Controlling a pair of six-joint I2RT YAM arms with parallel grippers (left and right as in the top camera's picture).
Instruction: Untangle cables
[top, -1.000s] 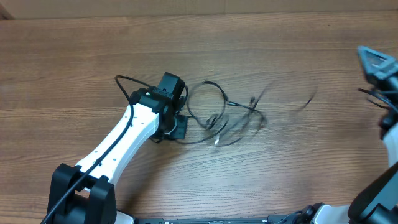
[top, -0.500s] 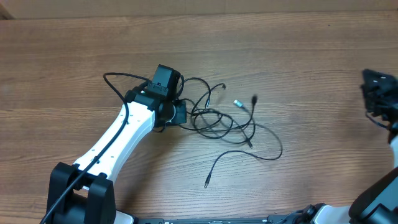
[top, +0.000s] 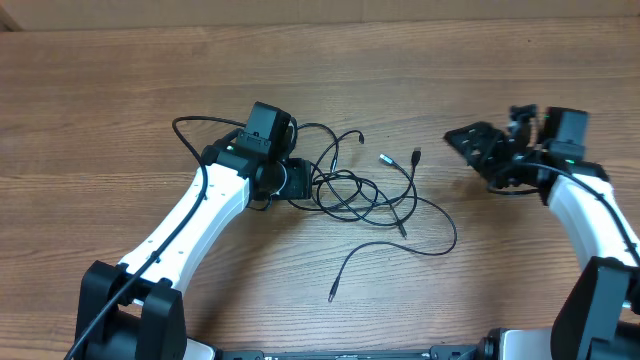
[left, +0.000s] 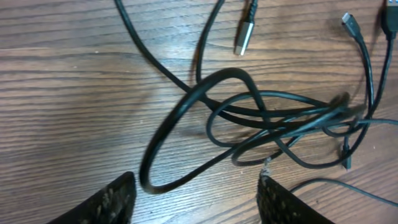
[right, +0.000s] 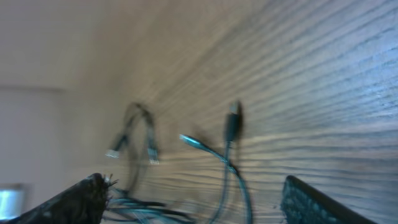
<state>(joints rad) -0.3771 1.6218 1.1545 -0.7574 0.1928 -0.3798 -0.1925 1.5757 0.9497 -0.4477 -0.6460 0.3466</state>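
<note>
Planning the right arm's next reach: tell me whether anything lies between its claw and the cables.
Nothing visible does. Only bare table separates the open right claw from the cables. Their nearest plug ends lie loose on the wood on the side facing it.

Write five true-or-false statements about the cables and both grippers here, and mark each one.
1. The cables lie tangled together on the wooden table. True.
2. The right gripper is clamped on a plug. False: its fingers stand apart and empty, right of the tangle.
3. The left gripper has its fingers apart, with a cable loop on the table between them. True.
4. One cable hangs over the table's edge. False: all lie on the tabletop.
5. A silver-tipped plug lies free, touched by neither gripper. True.
</note>
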